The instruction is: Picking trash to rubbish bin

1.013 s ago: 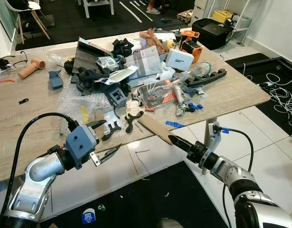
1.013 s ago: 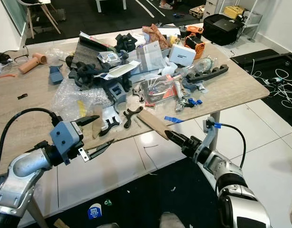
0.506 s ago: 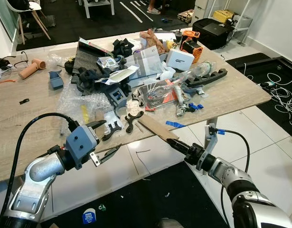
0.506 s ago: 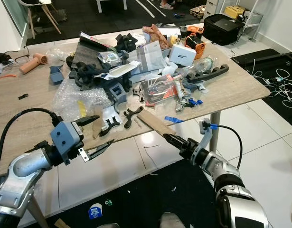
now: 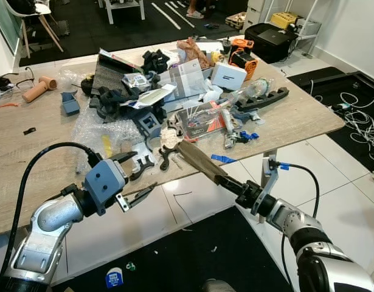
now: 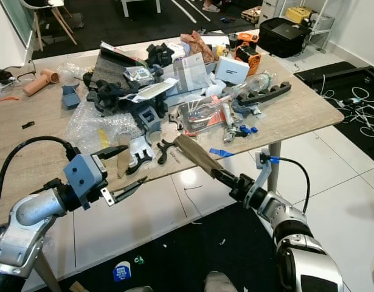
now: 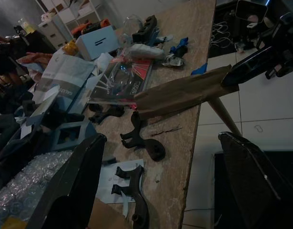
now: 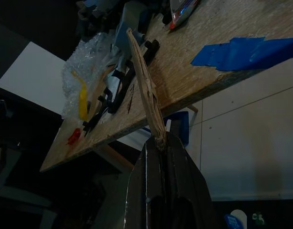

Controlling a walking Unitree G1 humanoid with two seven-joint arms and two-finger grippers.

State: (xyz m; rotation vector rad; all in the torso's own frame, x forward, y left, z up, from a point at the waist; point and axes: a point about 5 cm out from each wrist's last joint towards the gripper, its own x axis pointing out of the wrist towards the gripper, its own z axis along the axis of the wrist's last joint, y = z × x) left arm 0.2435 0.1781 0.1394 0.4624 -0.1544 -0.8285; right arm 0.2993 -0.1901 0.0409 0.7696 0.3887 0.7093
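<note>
A brown cardboard strip (image 5: 197,159) juts over the wooden table's front edge (image 5: 174,177). My right gripper (image 5: 226,181) is shut on the strip's near end, just off the edge. The right wrist view shows the strip (image 8: 144,90) edge-on, running out from between the closed fingers (image 8: 151,157). My left gripper (image 5: 138,176) hovers open at the front edge, further left, with nothing in it. In the left wrist view the strip (image 7: 179,93) lies ahead between the spread fingers (image 7: 75,186).
Clutter covers the table: bubble wrap (image 5: 101,128), black plastic parts (image 5: 168,152), a white box (image 5: 229,76), an orange drill (image 5: 243,52), blue tape (image 5: 223,159). Cables (image 5: 363,121) lie on the floor at right. A black mat (image 5: 193,255) lies below.
My right gripper has pushed slightly toward the table, and the cardboard strip has shifted with it and tilted up. The left arm has stayed still.
</note>
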